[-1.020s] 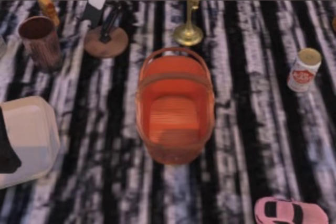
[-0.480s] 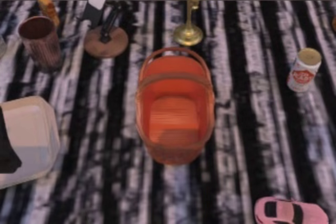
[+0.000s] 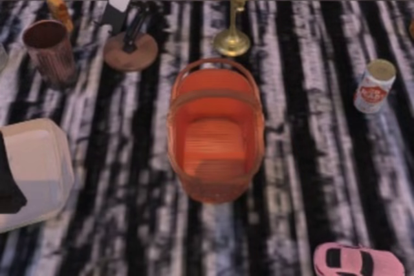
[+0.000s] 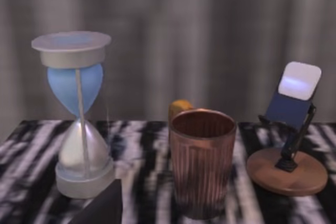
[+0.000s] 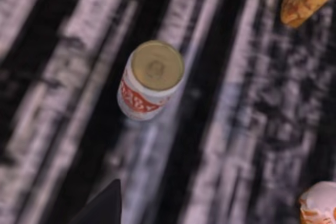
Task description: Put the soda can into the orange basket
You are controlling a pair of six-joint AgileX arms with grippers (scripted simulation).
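Black-and-white striped cloth covers the table. Nothing is done yet: the soda can (image 3: 374, 86) stands upright, well right of the empty orange basket (image 3: 216, 135); neither gripper's jaw state can be told.

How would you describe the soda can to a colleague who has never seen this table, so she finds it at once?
Start at the orange basket in the middle of the striped table, then look to the table's right side. The soda can stands there alone and upright. It is small and white, with red markings and a tan-gold top, unlike the pink toy car nearer the front edge.
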